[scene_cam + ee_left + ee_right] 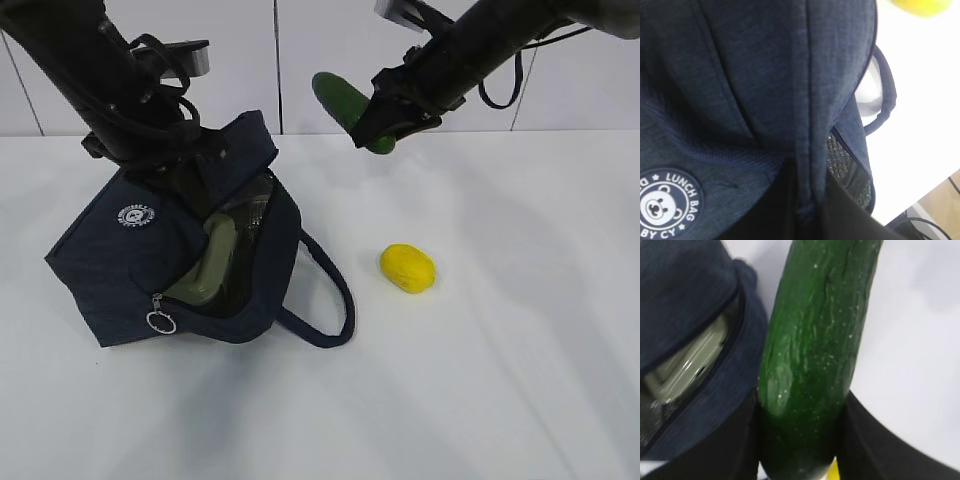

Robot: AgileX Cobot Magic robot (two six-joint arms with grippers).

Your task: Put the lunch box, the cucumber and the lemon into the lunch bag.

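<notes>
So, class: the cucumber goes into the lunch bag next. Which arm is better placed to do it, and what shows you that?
The right arm. Its gripper is shut on the cucumber, held in the air beside the lunch bag. The left gripper is busy pinching the bag's flap up, keeping the mouth open over the lunch box.

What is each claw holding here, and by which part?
Right claw grips the cucumber near one end, lifted clear of the table. Left claw pinches the lunch bag by its raised top flap.
</notes>
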